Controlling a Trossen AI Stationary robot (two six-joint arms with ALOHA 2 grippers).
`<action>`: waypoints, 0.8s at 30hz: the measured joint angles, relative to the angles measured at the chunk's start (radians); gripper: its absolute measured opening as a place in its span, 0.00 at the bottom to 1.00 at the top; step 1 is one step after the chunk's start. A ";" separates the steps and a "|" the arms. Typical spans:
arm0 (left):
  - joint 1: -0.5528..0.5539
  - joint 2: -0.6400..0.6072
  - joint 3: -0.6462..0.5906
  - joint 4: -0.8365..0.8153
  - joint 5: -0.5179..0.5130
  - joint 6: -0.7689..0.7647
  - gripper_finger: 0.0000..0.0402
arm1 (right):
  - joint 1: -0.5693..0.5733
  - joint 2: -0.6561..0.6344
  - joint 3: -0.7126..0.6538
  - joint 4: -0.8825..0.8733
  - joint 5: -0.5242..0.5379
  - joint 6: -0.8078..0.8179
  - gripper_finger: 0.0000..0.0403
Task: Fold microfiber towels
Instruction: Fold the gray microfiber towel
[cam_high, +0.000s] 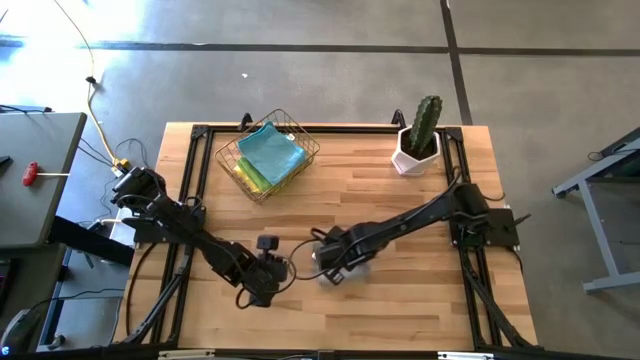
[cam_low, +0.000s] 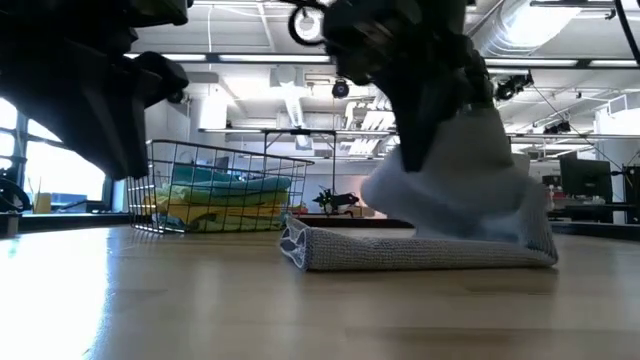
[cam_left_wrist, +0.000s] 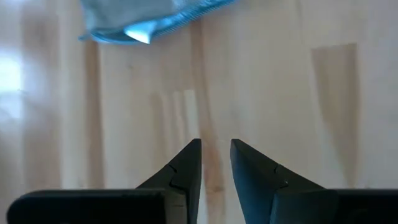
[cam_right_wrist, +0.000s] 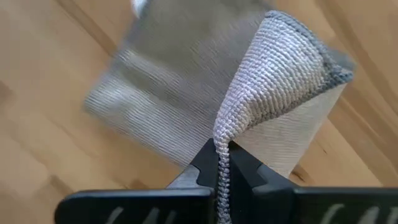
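Observation:
A grey microfiber towel (cam_high: 345, 270) lies near the middle of the table, toward its near side. One flap is raised off it (cam_low: 455, 170). My right gripper (cam_right_wrist: 222, 155) hangs over the towel, pointing down, shut on that flap. My left gripper (cam_left_wrist: 216, 146) stands just left of the towel (cam_high: 262, 285), slanting down. Its fingers are a little apart with nothing between them, and the towel's edge (cam_left_wrist: 143, 25) shows ahead of them. More towels, light blue (cam_high: 270, 150) and yellow-green (cam_high: 250, 178), lie in the wire basket (cam_high: 300, 135). My right gripper pinches the grey towel's hemmed edge (cam_right_wrist: 225, 127) between its two fingers, coming from above and pointing down. I cannot tell whether it holds one layer or several. The held flap curls up slack from the rest of the towel (cam_low: 420, 252), which lies flat on the table.
The wire basket stands at the far left of the table. A cactus in a white pot (cam_high: 418, 140) stands at the far right. A black frame (cam_high: 190, 190) runs around the table's edges. Bare wood lies between the towel and the near edge.

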 joint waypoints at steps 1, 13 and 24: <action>0.000 0.000 0.000 0.000 -0.018 0.004 0.19 | 0.000 0.008 0.021 -0.002 0.008 0.006 0.00; -0.001 0.000 0.000 -0.008 -0.106 0.038 0.19 | 0.002 0.056 0.057 0.148 0.153 0.089 0.00; 0.000 0.000 -0.015 0.001 -0.135 0.040 0.19 | 0.004 0.081 0.055 0.260 0.204 0.056 0.00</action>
